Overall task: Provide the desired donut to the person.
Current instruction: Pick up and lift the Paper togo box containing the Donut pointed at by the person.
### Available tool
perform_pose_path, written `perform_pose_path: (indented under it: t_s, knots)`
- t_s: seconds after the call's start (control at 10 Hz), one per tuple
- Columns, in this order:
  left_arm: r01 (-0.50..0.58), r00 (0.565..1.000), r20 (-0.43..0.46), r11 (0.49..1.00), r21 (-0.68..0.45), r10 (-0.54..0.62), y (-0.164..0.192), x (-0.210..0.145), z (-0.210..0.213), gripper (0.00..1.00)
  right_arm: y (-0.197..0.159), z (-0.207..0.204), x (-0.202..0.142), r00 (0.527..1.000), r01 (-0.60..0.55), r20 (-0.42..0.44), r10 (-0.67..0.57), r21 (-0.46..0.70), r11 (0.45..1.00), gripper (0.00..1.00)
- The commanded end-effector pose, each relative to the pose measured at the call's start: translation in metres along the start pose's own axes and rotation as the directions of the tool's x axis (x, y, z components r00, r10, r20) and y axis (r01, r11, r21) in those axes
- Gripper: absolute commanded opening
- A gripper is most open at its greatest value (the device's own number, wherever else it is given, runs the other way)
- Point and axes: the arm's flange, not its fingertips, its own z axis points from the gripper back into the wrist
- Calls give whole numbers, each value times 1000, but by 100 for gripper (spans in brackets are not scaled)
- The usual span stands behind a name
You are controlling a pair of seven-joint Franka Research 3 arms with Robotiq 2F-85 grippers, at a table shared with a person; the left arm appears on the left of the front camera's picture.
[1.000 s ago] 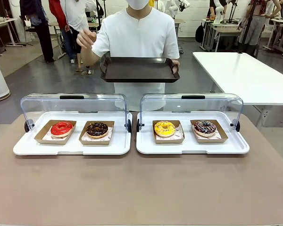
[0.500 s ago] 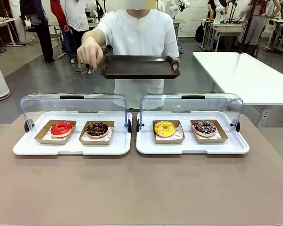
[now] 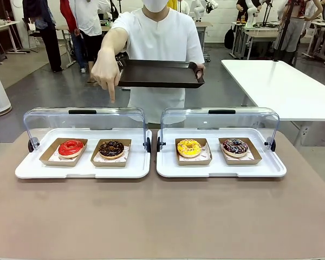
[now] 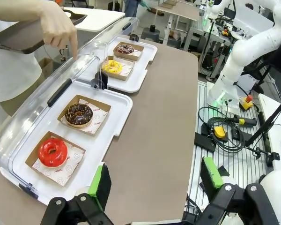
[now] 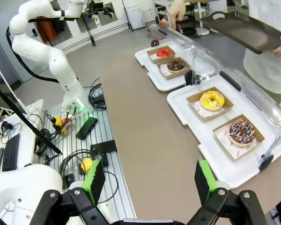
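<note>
1. The chocolate donut (image 3: pixel 111 148) lies in a brown paper tray in the left case (image 3: pixel 81 170), in the slot nearer the middle of the surface (image 3: pixel 162 216).
2. That case's clear lid (image 3: pixel 84 120) is swung up at the back.
3. The person (image 3: pixel 157 43) stands at the far side with one hand (image 3: pixel 105 69) stretched forward. Its index finger points down above the lid, roughly in line with the chocolate donut.
4. The person also holds a dark tray (image 3: pixel 160 75) at chest height.
5. A red donut (image 3: pixel 71 147) sits just beside the chocolate one, in the outer slot of the same case.
6. The right case (image 3: pixel 222 170) stands just beside the left one, lid also raised. It holds a yellow donut (image 3: pixel 189 147) and a sprinkled donut (image 3: pixel 235 145).
7. The left pincer (image 4: pixel 155 177) hangs above the surface's end near the red donut. Its fingers are wide apart and grip nothing.
8. The right pincer (image 5: pixel 148 178) hangs at the opposite end, near the sprinkled donut. Its fingers are likewise apart and grip nothing.
</note>
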Motion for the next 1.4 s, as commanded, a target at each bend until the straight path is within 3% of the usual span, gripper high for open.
perform_pose_path:
  t_s: [0.0, 1.1, 1.2, 1.3]
  knots:
    - [1, 1000, 8, 1000, -3, -1, 0, 0, 1, 100, 0, 0, 0, 1000, -2, 2, 2, 4, 1000, 100]
    - [1, 1000, 8, 1000, -3, -1, 0, 0, 1, 100, 0, 0, 0, 1000, -2, 2, 2, 4, 1000, 100]
    - [-1, 1000, 0, 1000, 1, 1, 0, 0, 0, 100, 0, 0, 0, 1000, -2, 2, 2, 4, 1000, 100]
    - [-7, 997, -71, 1000, 1, 7, 3, 21, -8, 100, 0, 0, 0, 1000, -2, 2, 2, 4, 1000, 100]
